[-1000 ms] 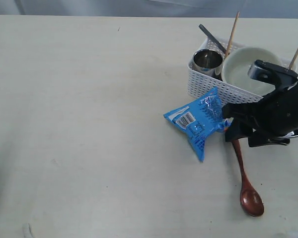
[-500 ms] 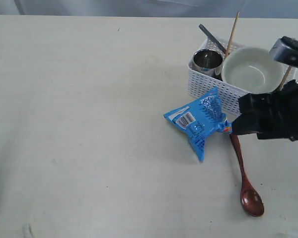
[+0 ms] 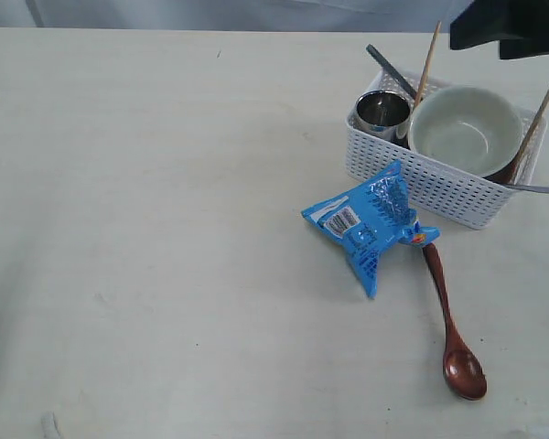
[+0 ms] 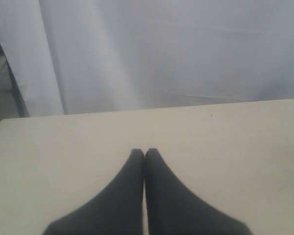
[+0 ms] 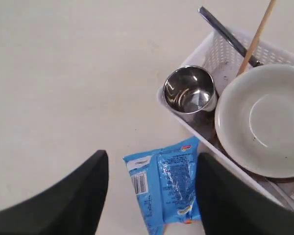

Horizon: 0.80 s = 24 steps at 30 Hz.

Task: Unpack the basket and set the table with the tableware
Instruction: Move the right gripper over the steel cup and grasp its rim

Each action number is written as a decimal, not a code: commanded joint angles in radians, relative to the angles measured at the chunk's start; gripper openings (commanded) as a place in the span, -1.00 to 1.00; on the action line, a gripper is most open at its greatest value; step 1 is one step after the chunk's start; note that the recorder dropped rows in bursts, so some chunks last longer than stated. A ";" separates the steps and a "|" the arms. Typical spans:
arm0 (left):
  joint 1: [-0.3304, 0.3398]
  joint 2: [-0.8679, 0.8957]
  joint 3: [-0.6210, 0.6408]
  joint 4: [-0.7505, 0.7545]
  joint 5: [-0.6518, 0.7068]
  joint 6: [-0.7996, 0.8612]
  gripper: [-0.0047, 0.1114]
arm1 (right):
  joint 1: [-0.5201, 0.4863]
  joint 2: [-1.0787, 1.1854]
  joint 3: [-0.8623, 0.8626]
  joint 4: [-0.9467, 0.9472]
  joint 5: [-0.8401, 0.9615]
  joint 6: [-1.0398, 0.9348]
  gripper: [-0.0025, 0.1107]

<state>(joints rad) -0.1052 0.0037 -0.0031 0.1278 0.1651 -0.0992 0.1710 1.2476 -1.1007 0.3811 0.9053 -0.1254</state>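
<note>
Cream table [image 3: 165,229]; blue packet [image 3: 366,224] against basket [image 3: 421,183], meeting spoon [image 3: 446,311] handle.

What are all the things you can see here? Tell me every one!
table: one, pale cream, under everything.
basket: one, white, on the table's right side.
steel cup: one, shiny silver, in the basket.
bowl: one, off-white, in the basket beside the steel cup.
chopsticks: two, light wood, leaning up out of the basket.
metal handle: one, dark grey, poking out behind the steel cup.
snack packet: one, blue, on the table before the basket.
spoon: one, dark brown, on the table by the packet.
left hand: one, black, shut, over bare table.
right hand: one, black, open, high above the basket.
</note>
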 commanded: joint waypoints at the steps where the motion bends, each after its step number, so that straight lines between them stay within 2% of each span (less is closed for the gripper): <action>1: 0.003 -0.004 0.003 -0.001 0.000 -0.007 -0.92 | -0.006 0.254 -0.165 -0.014 0.079 0.026 -0.04; 10: 0.003 -0.004 0.003 -0.001 0.000 -0.007 -0.92 | -0.001 0.552 -0.443 -0.055 0.122 0.081 -0.04; 12: 0.003 -0.004 0.003 -0.001 0.000 -0.007 -0.92 | 0.017 0.589 -0.495 -0.137 0.136 0.106 -0.04; 16: 0.003 -0.004 0.003 -0.001 0.000 -0.007 -0.92 | 0.098 0.668 -0.604 -0.417 0.233 0.125 -0.04; 24: 0.003 -0.004 0.003 -0.001 0.000 -0.007 -0.92 | 0.145 0.780 -0.618 -0.438 0.244 0.087 -0.04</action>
<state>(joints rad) -0.1052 0.0037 -0.0031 0.1278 0.1651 -0.0992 0.3151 2.0152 -1.7126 -0.0444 1.1403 -0.0280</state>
